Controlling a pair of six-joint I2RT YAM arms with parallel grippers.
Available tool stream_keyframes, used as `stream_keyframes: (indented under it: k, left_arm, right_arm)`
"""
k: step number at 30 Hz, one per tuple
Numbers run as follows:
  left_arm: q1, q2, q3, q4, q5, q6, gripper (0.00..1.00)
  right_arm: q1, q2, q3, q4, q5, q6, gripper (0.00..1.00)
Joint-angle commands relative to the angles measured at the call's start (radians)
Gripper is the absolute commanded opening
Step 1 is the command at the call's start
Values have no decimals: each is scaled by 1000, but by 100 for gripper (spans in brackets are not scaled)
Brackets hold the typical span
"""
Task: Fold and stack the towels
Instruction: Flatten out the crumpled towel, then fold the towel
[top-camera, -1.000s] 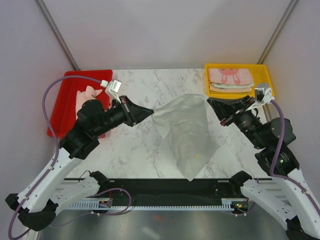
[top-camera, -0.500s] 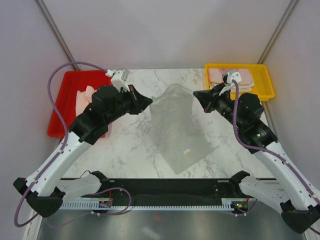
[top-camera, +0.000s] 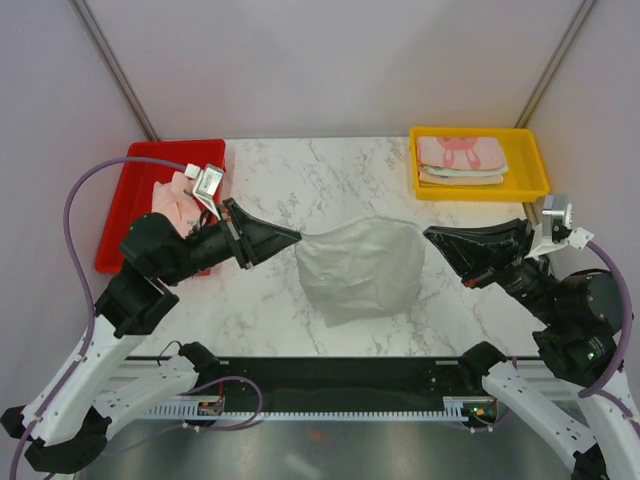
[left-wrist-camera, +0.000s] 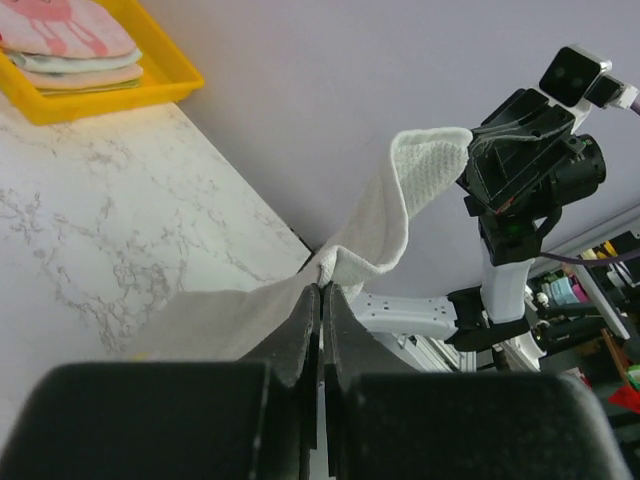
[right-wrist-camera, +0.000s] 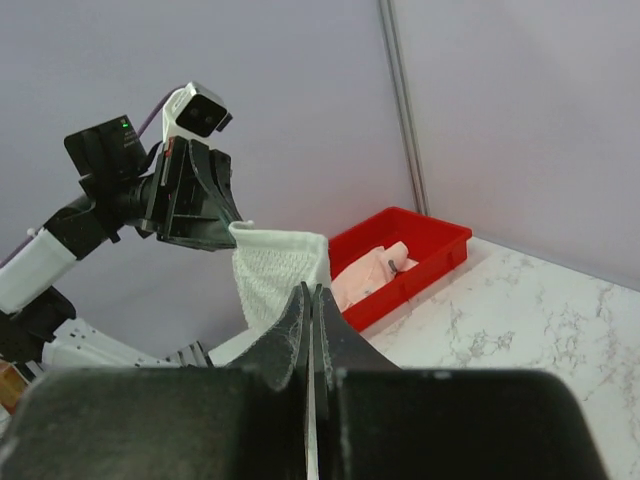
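Pale grey-white waffle cloth, one towel (top-camera: 362, 268), hangs stretched between the two hands. Its lower part appears to sag onto the marble bench (top-camera: 270, 295) beneath them. The left hand (top-camera: 297, 236) is clenched on one top corner, and the right hand (top-camera: 428, 234) is clenched on the opposite corner. Ahead of the right hand, a yellow tray (top-camera: 540, 178) holds a stack of folded towels (top-camera: 460, 155). On the outer side of the left hand's wrist, a red tray (top-camera: 120, 215) holds a crumpled peach towel (top-camera: 172, 195).

Each grip takes only a sliver of corner, so pulling the hands apart could slip one corner free and drop the cloth in a heap. Uneven lowering would likely skew the fold.

The wrist views show the weave and how little fabric the fingers bite. Only the overhead view shows the sagging lower part and both trays together.
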Motion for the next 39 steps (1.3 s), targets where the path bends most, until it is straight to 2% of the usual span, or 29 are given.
stream_keyframes:
  k: [1,3,5,6,7,10,11,13,14,17,22,23,26,27,30,33,39]
  left_arm:
    - [-6,57,72,26,-7,-30,2]
    - [-4,107,115,-29,-72,13,2]
    - [-4,157,205,-77,-213,85,2]
    - [-4,219,236,-152,-282,106,2]
    - [-3,250,303,-178,-430,125,2]
    - [22,371,363,-209,-601,194,2]
    - [63,405,367,-209,-616,190,2]
    - [123,462,367,-200,-589,174,2]
    - [187,535,364,-177,-565,160,2]
    - [288,690,360,-86,-444,171,2]
    - [367,959,445,22,-348,221,2]
    - [381,1053,462,56,-339,232,2]
    - [398,1189,555,102,-305,281,2]
    - [402,1276,610,123,-278,310,2]
    - [410,1405,724,124,-233,350,2]
    - [416,1445,753,121,-235,372,2]
    - [415,1380,623,163,-215,372,2]
  right_arm:
    - [1,69,57,56,82,65,0]
    - [1,144,115,55,169,42,0]
    - [1,207,156,55,249,-1,0]
    - [1,277,190,59,268,-23,0]
    - [3,314,207,59,298,-36,0]
    - [1,455,249,73,395,-115,0]
    - [-2,525,250,88,410,-156,0]
    - [0,602,253,122,467,-191,0]
    - [-14,641,250,156,472,-202,0]
    - [-81,793,206,300,343,-182,0]
    - [-163,1136,242,488,239,-127,0]
    - [-189,1243,290,507,216,-121,0]
    - [-240,1435,392,578,121,-93,0]
    - [-261,1516,419,610,52,-89,0]
    - [-284,1612,535,607,-42,-118,0]
    - [-312,1678,603,570,-114,-168,0]
    - [-342,1637,519,596,-197,-195,0]
